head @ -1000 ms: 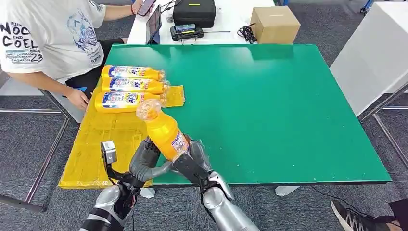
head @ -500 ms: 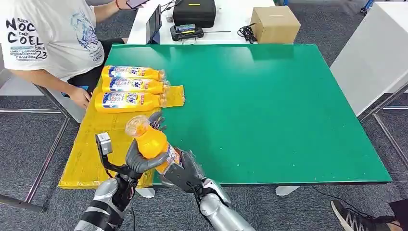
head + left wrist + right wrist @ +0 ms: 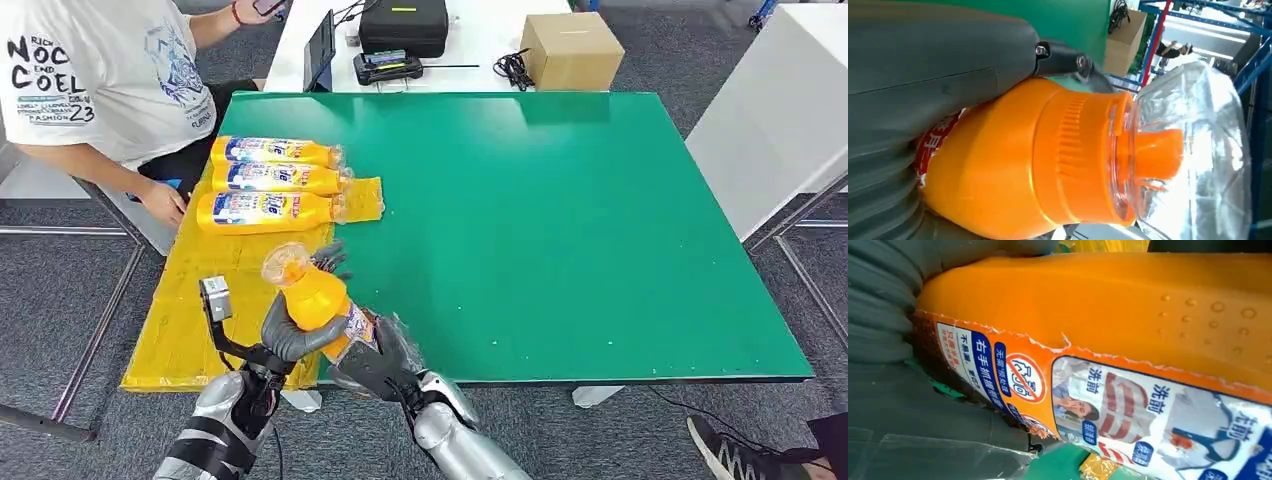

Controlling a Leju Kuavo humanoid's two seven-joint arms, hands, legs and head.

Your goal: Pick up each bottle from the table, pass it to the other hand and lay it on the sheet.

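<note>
Low and left of centre in the head view, we clamp both our left hand (image 3: 292, 335) and right hand (image 3: 375, 360) on the orange detergent bottle (image 3: 316, 298), mid-handover, so it can join three bottles (image 3: 268, 182) on the yellow sheet (image 3: 200, 300).

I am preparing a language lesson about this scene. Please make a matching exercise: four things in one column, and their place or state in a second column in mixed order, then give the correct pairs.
Things
1. orange plastic bottle with clear cap
2. three orange labelled bottles
3. brown cardboard box
4. yellow plastic sheet

Places or states
A. spread over the green table's left edge
B. lying side by side on the sheet
C. on the white table behind
D. held by the left robot hand and right robot hand

Pairs: 1-D, 2-B, 3-C, 4-A
</note>
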